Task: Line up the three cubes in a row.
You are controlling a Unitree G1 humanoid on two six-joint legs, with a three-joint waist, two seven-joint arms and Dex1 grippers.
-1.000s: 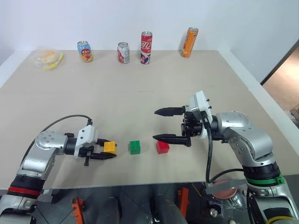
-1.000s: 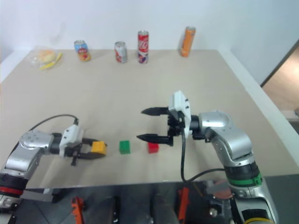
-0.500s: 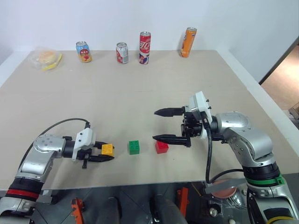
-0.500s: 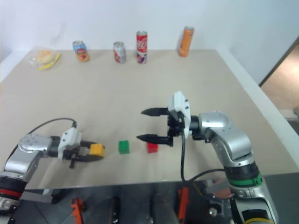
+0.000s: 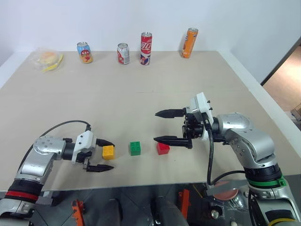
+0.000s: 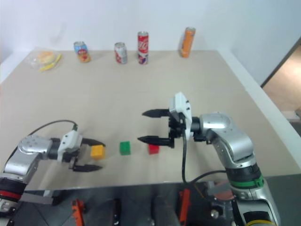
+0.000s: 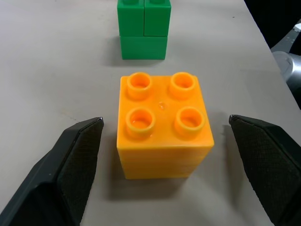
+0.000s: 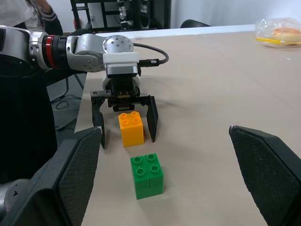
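Observation:
Three cubes sit in a row near the table's front edge: yellow-orange cube (image 5: 108, 151) on the left, green cube (image 5: 135, 148) in the middle, red cube (image 5: 163, 148) on the right. My left gripper (image 5: 105, 155) stands open around the yellow-orange cube (image 7: 163, 125), its fingers (image 7: 77, 160) apart from the cube's sides. My right gripper (image 5: 162, 126) hangs open above the table just right of the red cube, with nothing in it. Its wrist view shows the green cube (image 8: 147, 175), the yellow-orange cube (image 8: 130, 128) and the left gripper (image 8: 125, 126) behind it.
Several drink cans (image 5: 146, 48) stand along the table's far edge, with a clear bag of food (image 5: 46, 59) at the far left corner. The table's front edge (image 5: 141, 181) runs close below the cubes.
My left gripper has opened and let go of the yellow-orange cube, which now rests on the table. The right arm has kept still.

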